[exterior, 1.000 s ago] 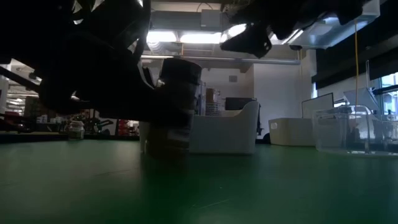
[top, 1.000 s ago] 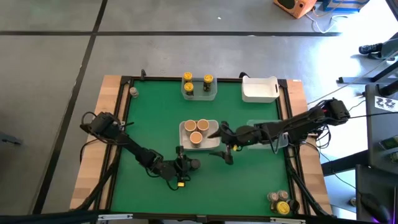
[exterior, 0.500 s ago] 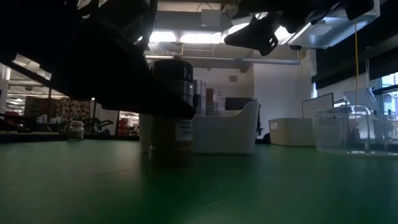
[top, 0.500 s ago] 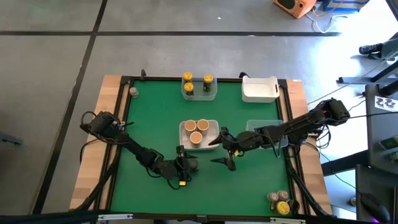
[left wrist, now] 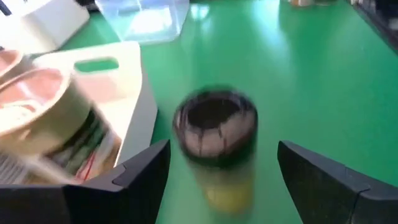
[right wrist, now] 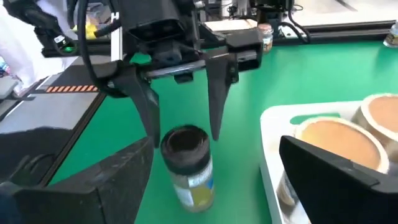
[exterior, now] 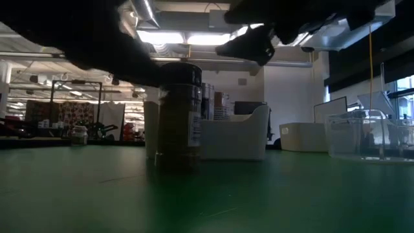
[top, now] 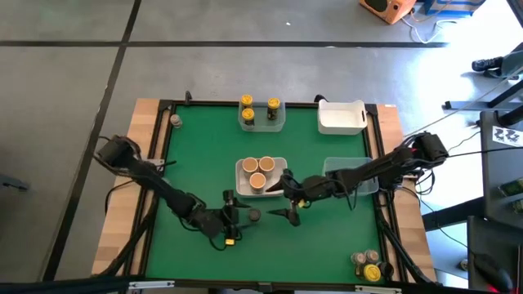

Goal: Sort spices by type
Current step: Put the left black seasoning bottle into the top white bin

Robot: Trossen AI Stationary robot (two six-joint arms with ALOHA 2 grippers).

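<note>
A spice jar with a dark grey cap [top: 254, 215] stands upright on its base on the green mat, seen close in the low view [exterior: 178, 116]. My left gripper [top: 239, 216] is open just to its left; the jar [left wrist: 215, 134] stands a little beyond the fingertips, untouched. My right gripper [top: 285, 200] is open, hovering right of the jar [right wrist: 186, 165] and facing it. Three tan-capped jars [top: 260, 169] stand in the white centre tub [top: 241, 167].
A clear tub with yellow-capped jars [top: 261, 117] and a white tub [top: 341, 117] sit at the far edge. A clear tub [top: 351, 175] lies under the right arm. Several jars [top: 368, 263] stand at the near right corner, one jar [top: 174, 121] at the far left.
My left gripper has let go of the dark-capped jar and risen a little, staying beside it; the jar stays upright on the mat. My right gripper has moved left and slightly nearer, toward the jar.
</note>
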